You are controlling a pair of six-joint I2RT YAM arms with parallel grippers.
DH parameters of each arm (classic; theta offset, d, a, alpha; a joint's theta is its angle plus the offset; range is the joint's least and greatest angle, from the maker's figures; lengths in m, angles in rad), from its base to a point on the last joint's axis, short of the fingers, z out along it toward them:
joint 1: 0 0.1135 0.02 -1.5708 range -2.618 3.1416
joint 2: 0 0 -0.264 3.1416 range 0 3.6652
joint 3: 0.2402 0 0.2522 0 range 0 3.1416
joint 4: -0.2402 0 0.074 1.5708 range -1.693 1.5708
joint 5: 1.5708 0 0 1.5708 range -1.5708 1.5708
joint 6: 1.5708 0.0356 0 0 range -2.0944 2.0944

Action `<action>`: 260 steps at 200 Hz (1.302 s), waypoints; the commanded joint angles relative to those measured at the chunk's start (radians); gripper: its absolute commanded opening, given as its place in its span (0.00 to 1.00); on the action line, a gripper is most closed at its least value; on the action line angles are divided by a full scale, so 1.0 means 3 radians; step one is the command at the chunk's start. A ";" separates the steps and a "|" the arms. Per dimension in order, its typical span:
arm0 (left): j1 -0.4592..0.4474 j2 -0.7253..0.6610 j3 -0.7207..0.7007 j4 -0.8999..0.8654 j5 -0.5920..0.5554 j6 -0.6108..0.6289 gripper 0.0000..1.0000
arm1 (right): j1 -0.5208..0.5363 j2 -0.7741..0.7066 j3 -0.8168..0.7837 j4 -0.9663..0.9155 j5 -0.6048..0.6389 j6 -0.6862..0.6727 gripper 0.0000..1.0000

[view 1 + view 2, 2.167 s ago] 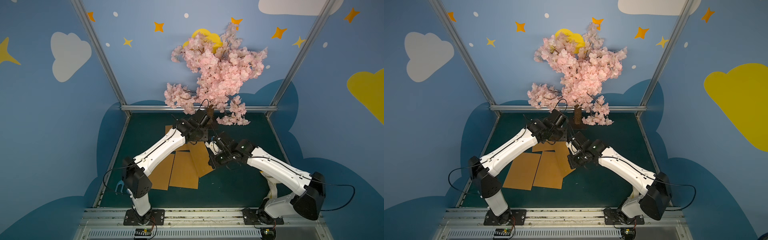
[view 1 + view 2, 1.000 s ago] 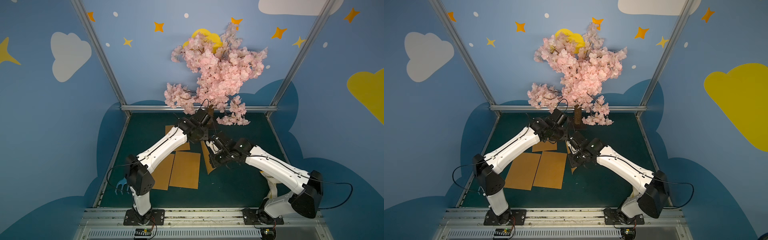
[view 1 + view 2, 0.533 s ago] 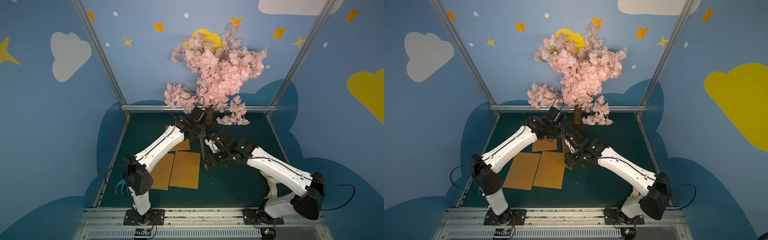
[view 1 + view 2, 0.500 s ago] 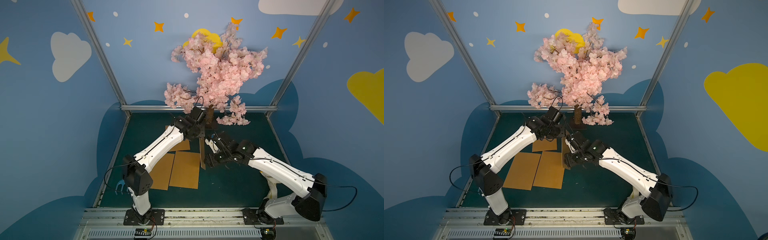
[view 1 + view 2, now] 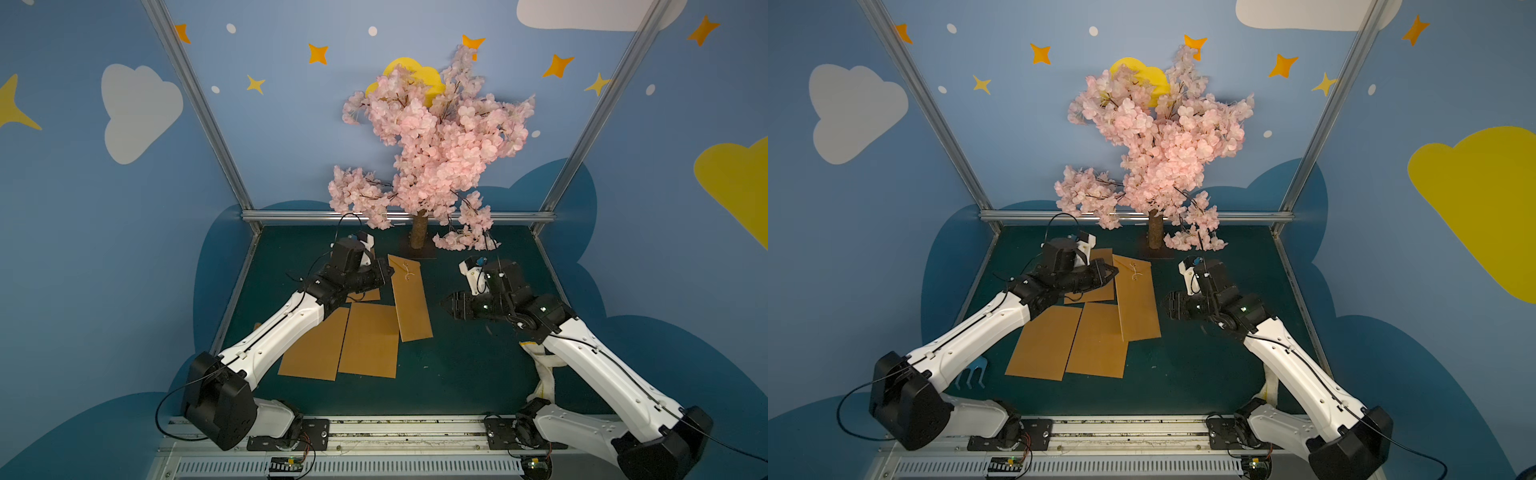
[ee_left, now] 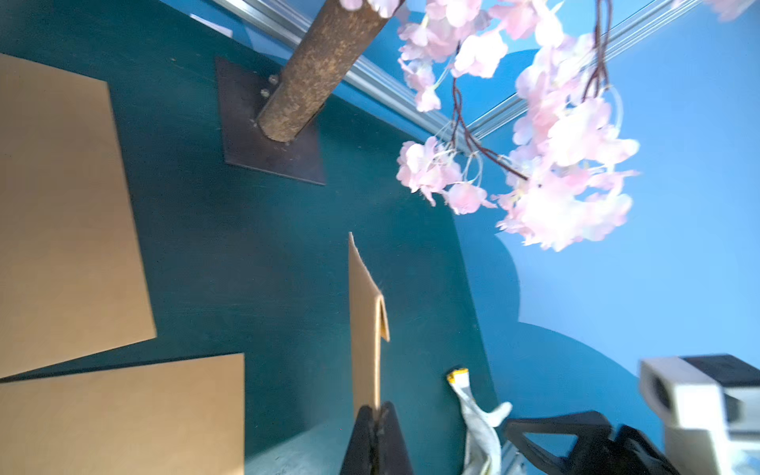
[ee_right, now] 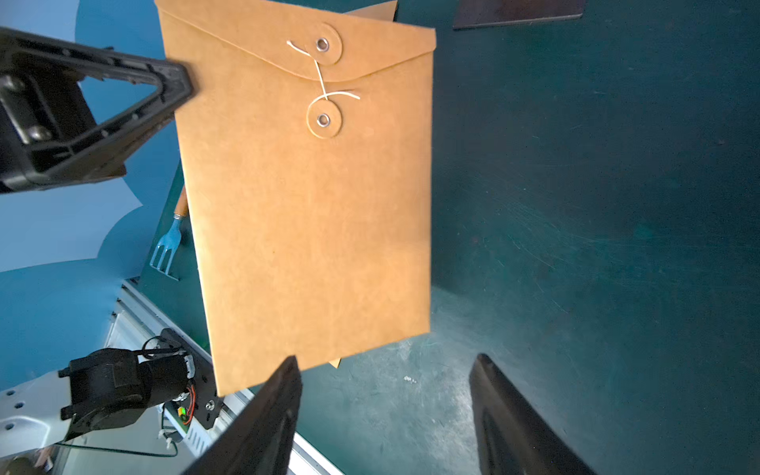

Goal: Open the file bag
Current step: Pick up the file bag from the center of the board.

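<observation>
The left gripper (image 6: 376, 411) is clamped on a long edge of the brown kraft-paper file bag (image 7: 304, 205), holding it raised over the green surface (image 5: 457, 374). The right gripper (image 7: 386, 360), jaws spread and empty, faces the bag's closure side without touching it. The white tie string (image 7: 320, 82) lies at the bag's far end from this gripper.

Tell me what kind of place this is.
Probably a staged robot test booth: painted cloud-and-star walls, a fake cherry tree, and two arms bolted to a rail beside a green tabletop.
</observation>
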 commanded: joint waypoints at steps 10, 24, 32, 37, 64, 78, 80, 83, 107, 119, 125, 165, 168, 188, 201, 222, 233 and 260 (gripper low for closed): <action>0.0102 -0.0069 -0.0447 0.1491 0.0723 -0.0556 0.02 | -0.0334 0.0192 -0.0103 0.0477 -0.0749 0.0013 0.69; 0.0140 -0.0064 -0.0581 0.1769 0.0853 -0.0656 0.02 | -0.0479 0.0256 -0.0118 0.0589 -0.0974 0.0065 0.68; 0.0153 -0.0056 -0.0637 0.1908 0.0930 -0.0723 0.03 | -0.0544 0.0283 -0.0131 0.0659 -0.1036 0.0063 0.68; 0.0163 -0.0043 -0.0659 0.1991 0.0978 -0.0751 0.02 | -0.0580 0.0300 -0.0134 0.0696 -0.1093 0.0047 0.68; 0.0240 0.0000 -0.0799 0.2371 0.1169 -0.0960 0.02 | -0.0766 0.0412 -0.0049 0.0578 -0.1163 -0.0036 0.67; 0.0281 0.0022 -0.0862 0.2556 0.1220 -0.1079 0.02 | -0.0868 0.0470 -0.0037 0.0521 -0.1250 -0.0058 0.67; 0.0285 0.0022 -0.0870 0.2577 0.1227 -0.1094 0.02 | -0.0885 0.0481 -0.0041 0.0522 -0.1270 -0.0058 0.66; 0.0291 0.0031 -0.0885 0.2610 0.1228 -0.1116 0.02 | -0.0904 0.0492 -0.0043 0.0523 -0.1303 -0.0054 0.66; 0.0296 0.0129 -0.0925 0.2852 0.1321 -0.1259 0.03 | -0.1032 0.0620 -0.0023 0.0553 -0.1702 -0.0078 0.65; 0.0298 0.0191 -0.0929 0.2949 0.1371 -0.1311 0.02 | -0.1076 0.0687 0.0013 0.0540 -0.1925 -0.0154 0.64; 0.0298 0.0222 -0.0938 0.3007 0.1382 -0.1346 0.03 | -0.1084 0.0714 0.0024 0.0542 -0.2002 -0.0163 0.62; 0.0298 0.0295 -0.0930 0.3014 0.1438 -0.1286 0.02 | -0.1086 0.0699 -0.0042 0.0694 -0.2221 -0.0127 0.56; 0.0299 0.0294 -0.0921 0.2984 0.1437 -0.1268 0.02 | -0.1087 0.0694 -0.0042 0.0688 -0.2227 -0.0128 0.55; 0.0298 0.0274 -0.0896 0.2851 0.1428 -0.1168 0.02 | -0.1088 0.0673 -0.0062 0.0682 -0.2263 -0.0136 0.43; 0.0298 0.0268 -0.0881 0.2779 0.1418 -0.1112 0.02 | -0.1088 0.0663 -0.0072 0.0683 -0.2294 -0.0127 0.28; 0.0300 0.0274 -0.0841 0.2631 0.1418 -0.1009 0.04 | -0.1092 0.0630 -0.0093 0.0742 -0.2381 -0.0115 0.08; 0.0290 0.0265 -0.0806 0.2482 0.1404 -0.0924 0.10 | -0.1082 0.0609 -0.0093 0.0750 -0.2402 -0.0112 0.03; 0.0253 0.0219 -0.0749 0.2284 0.1406 -0.0770 0.36 | -0.1076 0.0570 -0.0080 0.0758 -0.2443 -0.0118 0.00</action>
